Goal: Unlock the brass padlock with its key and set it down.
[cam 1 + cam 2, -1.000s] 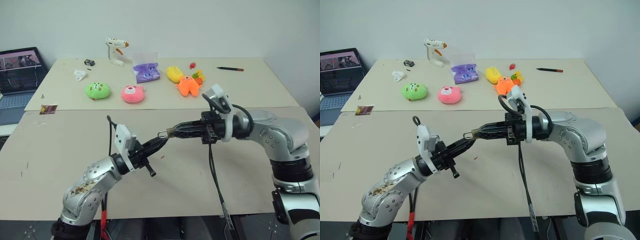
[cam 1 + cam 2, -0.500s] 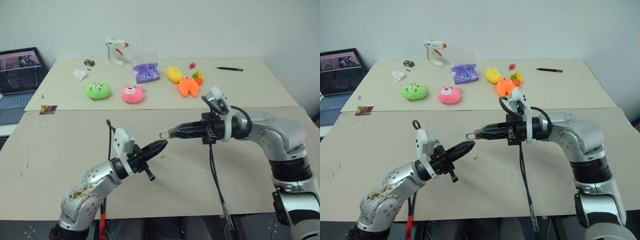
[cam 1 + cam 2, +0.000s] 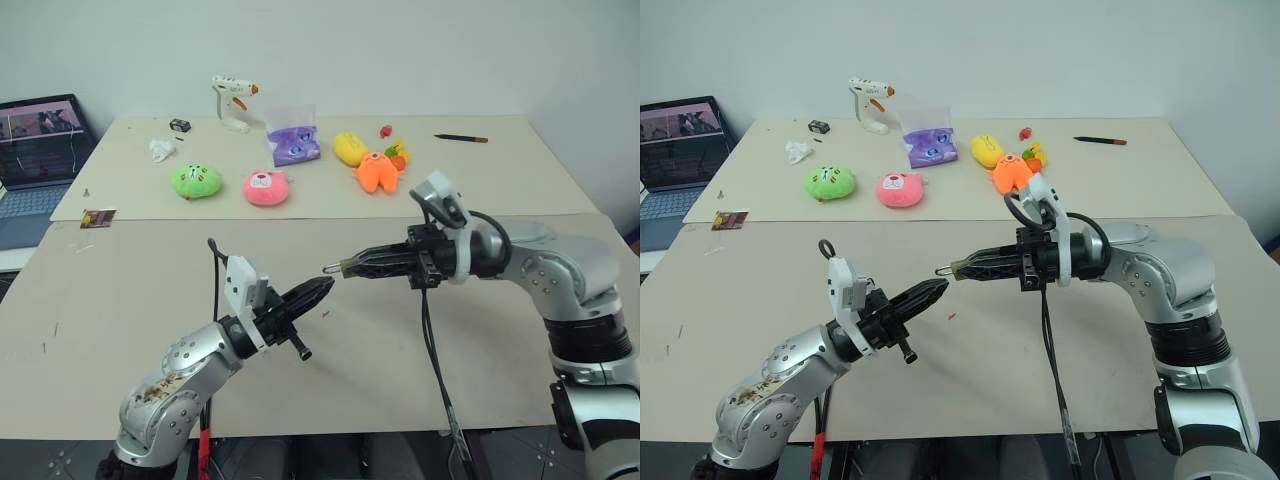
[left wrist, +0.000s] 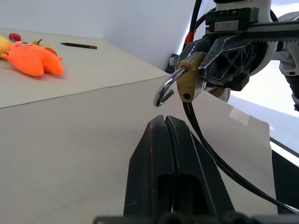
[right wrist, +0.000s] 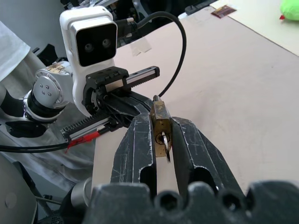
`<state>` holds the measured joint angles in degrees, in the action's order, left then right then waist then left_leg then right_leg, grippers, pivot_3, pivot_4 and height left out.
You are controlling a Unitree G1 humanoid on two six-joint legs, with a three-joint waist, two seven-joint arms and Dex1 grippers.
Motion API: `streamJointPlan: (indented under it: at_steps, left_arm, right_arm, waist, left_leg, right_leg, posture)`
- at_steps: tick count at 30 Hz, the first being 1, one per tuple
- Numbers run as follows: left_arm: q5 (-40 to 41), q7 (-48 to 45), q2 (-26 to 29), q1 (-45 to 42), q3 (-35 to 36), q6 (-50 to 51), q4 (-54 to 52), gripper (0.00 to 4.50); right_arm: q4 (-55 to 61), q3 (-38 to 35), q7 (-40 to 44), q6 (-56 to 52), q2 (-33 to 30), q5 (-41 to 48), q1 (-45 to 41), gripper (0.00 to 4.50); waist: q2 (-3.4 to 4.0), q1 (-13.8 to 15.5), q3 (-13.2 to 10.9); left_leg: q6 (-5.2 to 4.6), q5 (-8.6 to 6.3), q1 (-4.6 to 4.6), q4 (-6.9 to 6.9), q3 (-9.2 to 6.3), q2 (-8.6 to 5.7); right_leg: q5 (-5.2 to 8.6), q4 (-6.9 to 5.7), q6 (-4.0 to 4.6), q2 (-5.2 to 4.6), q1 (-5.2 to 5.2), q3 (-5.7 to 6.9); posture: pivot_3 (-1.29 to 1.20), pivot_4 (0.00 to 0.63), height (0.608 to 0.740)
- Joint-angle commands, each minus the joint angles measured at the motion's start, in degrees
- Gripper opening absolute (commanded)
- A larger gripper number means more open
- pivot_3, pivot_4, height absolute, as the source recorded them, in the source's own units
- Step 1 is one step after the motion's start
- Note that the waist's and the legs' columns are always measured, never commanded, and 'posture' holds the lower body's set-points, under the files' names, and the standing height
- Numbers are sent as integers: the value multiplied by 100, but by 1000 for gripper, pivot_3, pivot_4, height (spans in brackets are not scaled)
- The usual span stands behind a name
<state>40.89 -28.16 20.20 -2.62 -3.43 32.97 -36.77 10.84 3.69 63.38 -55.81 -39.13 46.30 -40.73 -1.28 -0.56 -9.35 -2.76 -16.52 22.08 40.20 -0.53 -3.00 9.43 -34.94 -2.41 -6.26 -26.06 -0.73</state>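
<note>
**Padlock clamped in R gripper, shackle swung open, still in the air**

The brass padlock (image 5: 160, 125) sits pinched between your right gripper (image 3: 962, 267) fingers, held above the near table (image 3: 130, 300), well apart from the surface. In the left wrist view the shackle (image 4: 164, 88) looks hinged out, one end free, so I judge it unlocked. A key (image 5: 165, 141) hangs in the keyhole, seen in the right wrist view. Your left gripper (image 3: 322, 290) has fingers pressed together, nothing in them, tips just beside and below the lock but not touching.

Risks: the lock isn't set down yet. Release from this height and it drops, bounces, maybe rolls off. The key may slip out if you tilt the wrist. The L tips are close, so lowering the R arm could clip them; move L clear first. The plush toys (image 3: 377, 171) on the far table are no factor.
</note>
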Motion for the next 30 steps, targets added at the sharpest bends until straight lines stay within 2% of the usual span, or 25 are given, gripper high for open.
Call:
streamJointPlan:
  at_steps: [1, 16, 23, 30]
  left_arm:
    - [79, -35, -21, -85, -12, -50, -109, 44]
    - [106, 78, -101, -200, -40, 4, -161, 44]
    - [141, 173, -131, -175, -31, 48, -249, 44]
    - [144, 188, -132, -184, -43, 36, -248, 44]
  right_arm:
    - [245, -205, -16, -64, -72, 163, -43, 184]
    - [390, -342, -43, -275, -183, 423, 18, 184]
    - [843, -431, -91, -603, -305, 806, 425, 184]
    - [778, -321, -213, -470, -258, 677, 480, 184]
  waist:
    - [0, -1, 0]
    - [0, 11, 0]
    - [-1, 45, 0]
    - [-1, 53, 0]
  left_leg:
    - [0, 0, 0, 0, 0, 0]
    - [0, 0, 1, 0, 0, 0]
    - [-1, -1, 2, 0, -1, 0]
    - [0, 0, -2, 1, 1, 0]
  right_leg:
    - [0, 0, 0, 0, 0, 0]
    - [0, 1, 0, 0, 0, 0]
    - [0, 2, 0, 0, 1, 0]
    - [0, 1, 0, 0, 4, -1]
  posture:
    - [0, 150, 739]
    - [0, 150, 739]
    - [0, 150, 739]
    - [0, 150, 739]
